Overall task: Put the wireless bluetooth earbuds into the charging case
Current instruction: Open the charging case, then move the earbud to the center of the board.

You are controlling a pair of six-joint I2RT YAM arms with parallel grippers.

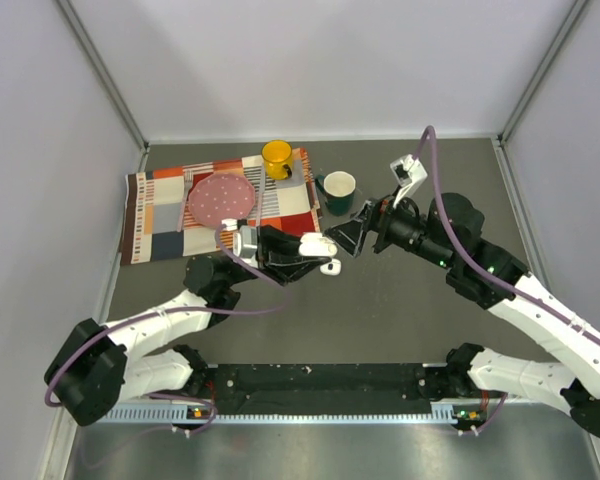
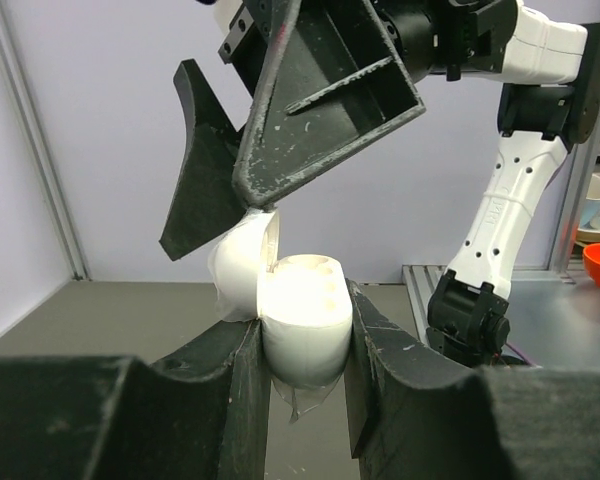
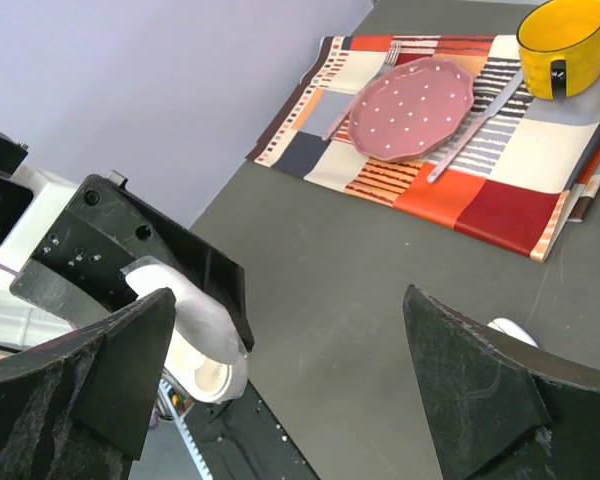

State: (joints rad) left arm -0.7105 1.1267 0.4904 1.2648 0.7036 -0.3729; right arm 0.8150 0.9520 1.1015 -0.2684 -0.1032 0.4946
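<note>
Your left end effector [image 2: 305,345] grips the charging case [image 2: 305,310]. Hold it steady, and lower the open right end effector [image 1: 352,237] carefully onto the earbud [image 1: 330,267] at frame centre.

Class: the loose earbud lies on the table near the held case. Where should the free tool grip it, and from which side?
Probably pinch the earbud across its rounded body, the open right tool coming straight down: it lies low and alone on the table, its sides free. Its stem direction is too small to tell.
</note>
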